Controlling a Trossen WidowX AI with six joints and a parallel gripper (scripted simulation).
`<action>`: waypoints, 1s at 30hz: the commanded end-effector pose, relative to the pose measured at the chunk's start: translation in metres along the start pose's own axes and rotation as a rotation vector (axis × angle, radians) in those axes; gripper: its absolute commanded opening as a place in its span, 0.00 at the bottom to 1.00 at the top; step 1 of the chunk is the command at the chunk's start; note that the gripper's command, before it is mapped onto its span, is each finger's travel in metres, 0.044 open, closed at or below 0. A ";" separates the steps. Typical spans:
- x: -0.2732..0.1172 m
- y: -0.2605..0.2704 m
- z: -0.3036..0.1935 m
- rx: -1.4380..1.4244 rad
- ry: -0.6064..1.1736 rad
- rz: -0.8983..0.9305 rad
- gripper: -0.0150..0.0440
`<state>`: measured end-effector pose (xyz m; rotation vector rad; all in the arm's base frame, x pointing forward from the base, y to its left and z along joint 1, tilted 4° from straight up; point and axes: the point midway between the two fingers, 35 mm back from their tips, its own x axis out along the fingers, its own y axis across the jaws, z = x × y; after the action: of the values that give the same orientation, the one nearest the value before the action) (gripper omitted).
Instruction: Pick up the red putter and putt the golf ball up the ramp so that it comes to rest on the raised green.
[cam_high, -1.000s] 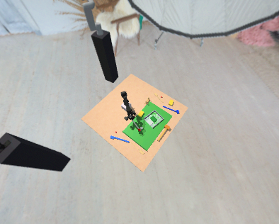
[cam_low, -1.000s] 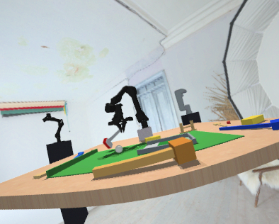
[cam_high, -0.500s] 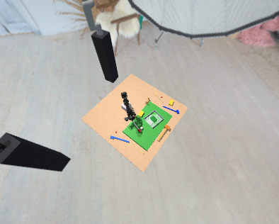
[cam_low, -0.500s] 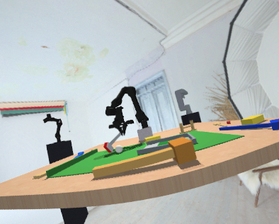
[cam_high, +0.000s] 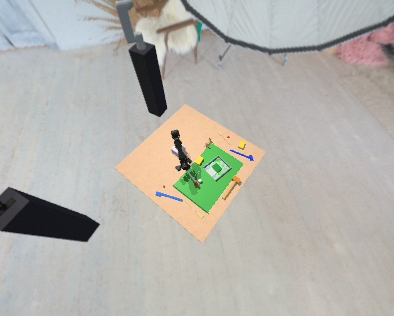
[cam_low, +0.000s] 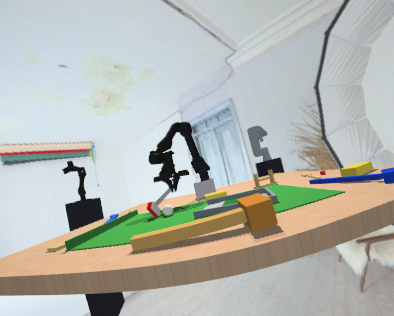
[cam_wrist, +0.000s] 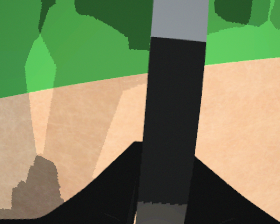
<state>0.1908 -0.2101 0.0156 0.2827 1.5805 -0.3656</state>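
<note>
In the exterior view, left of centre, the gripper (cam_low: 170, 182) is clamped on the shaft of the red putter (cam_low: 159, 202), whose red head sits low on the green mat (cam_low: 300, 192), just left of the white golf ball (cam_low: 168, 210); whether head and ball touch is too fine to tell. The fingertips themselves are lost in the dark mass of the arm. The wrist view shows only the putter's dark grip and grey shaft (cam_wrist: 176, 97) running up the middle of the frame, cut off at the top edge, with the head and ball out of sight. In the top view everything is tiny: the ball (cam_high: 200, 180) and the raised green (cam_high: 217, 169) beside it are barely distinguishable, and the ramp cannot be made out.
</note>
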 end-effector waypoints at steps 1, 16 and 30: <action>0.000 -0.010 0.002 -0.001 -0.005 -0.004 0.25; 0.003 -0.018 0.001 0.001 0.000 -0.002 0.25; -0.001 0.111 0.000 -0.004 -0.004 0.006 0.25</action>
<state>0.2351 -0.1111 0.0068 0.2692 1.5851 -0.3412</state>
